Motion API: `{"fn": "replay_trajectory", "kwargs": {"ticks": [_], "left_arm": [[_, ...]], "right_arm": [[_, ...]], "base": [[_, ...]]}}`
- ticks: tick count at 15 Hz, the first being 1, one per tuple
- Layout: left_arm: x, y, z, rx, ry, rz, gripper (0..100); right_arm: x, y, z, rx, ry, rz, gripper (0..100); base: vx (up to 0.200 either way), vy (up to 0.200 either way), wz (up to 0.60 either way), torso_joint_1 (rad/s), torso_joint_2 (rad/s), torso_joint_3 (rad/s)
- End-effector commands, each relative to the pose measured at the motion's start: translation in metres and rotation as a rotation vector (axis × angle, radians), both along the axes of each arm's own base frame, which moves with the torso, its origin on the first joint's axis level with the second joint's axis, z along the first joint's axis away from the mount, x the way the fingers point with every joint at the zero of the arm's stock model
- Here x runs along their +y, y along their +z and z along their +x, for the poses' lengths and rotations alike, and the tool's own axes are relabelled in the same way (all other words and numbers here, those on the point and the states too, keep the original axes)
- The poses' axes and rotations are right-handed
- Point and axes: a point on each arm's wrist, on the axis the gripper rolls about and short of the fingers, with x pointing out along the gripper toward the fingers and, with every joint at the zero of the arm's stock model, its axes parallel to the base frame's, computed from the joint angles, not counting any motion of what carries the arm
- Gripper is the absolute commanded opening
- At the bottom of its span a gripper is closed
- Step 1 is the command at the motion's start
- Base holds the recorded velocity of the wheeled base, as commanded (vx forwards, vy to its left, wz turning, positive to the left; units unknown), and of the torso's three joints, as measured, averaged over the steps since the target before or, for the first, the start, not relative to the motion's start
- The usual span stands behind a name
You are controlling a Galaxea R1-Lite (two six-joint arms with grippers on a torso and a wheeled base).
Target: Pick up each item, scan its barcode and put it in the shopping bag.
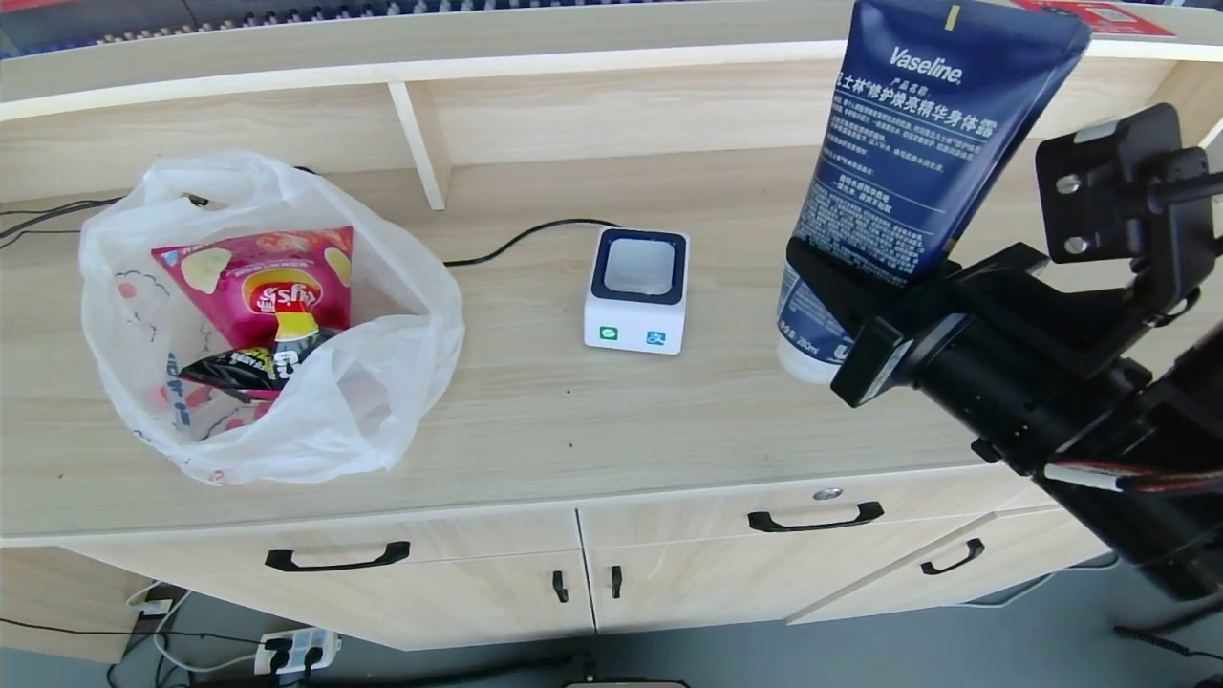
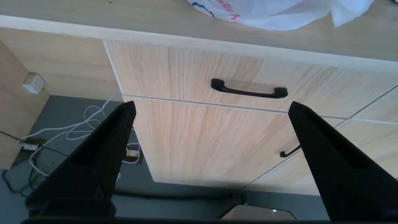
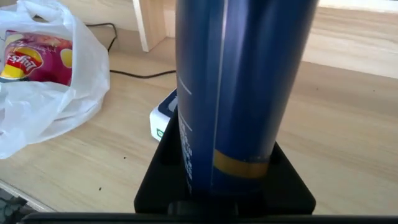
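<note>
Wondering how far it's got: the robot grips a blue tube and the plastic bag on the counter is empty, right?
Not quite. The fingers do grip the blue tube, but the plastic bag is not empty: the head view shows a pink snack packet inside it.

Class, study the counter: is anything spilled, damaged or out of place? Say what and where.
Nothing stands out. The scanner sits flat, the snacks lie inside the bag, and the right gripper holds an intact tube.
</note>
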Motion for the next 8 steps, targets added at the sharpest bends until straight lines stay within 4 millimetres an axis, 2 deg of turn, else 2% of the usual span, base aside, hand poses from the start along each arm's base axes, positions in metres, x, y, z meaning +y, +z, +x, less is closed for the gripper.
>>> {"fn": "replay_trajectory", "kwargs": {"ticks": [1, 7, 8], "left_arm": [[0.0, 0.0, 0.0, 0.0, 0.001, 0.0, 100], [0.0, 0.0, 0.0, 0.0, 0.001, 0.0, 100], [0.0, 0.0, 0.0, 0.0, 0.001, 0.0, 100]], "right_arm": [[-0.001, -0.004, 0.005, 0.01, -0.015, -0.009, 0], [0.002, -0.01, 0.013, 0.015, -0.017, -0.046, 0], [0.004, -0.013, 0.017, -0.005, -0.001, -0.098, 0]], "base": [[0.0, 0.2, 0.0, 0.002, 0.0, 0.002], [0.0, 0.2, 0.0, 0.002, 0.0, 0.0], [0.0, 0.2, 0.0, 0.002, 0.01, -0.002]]}}
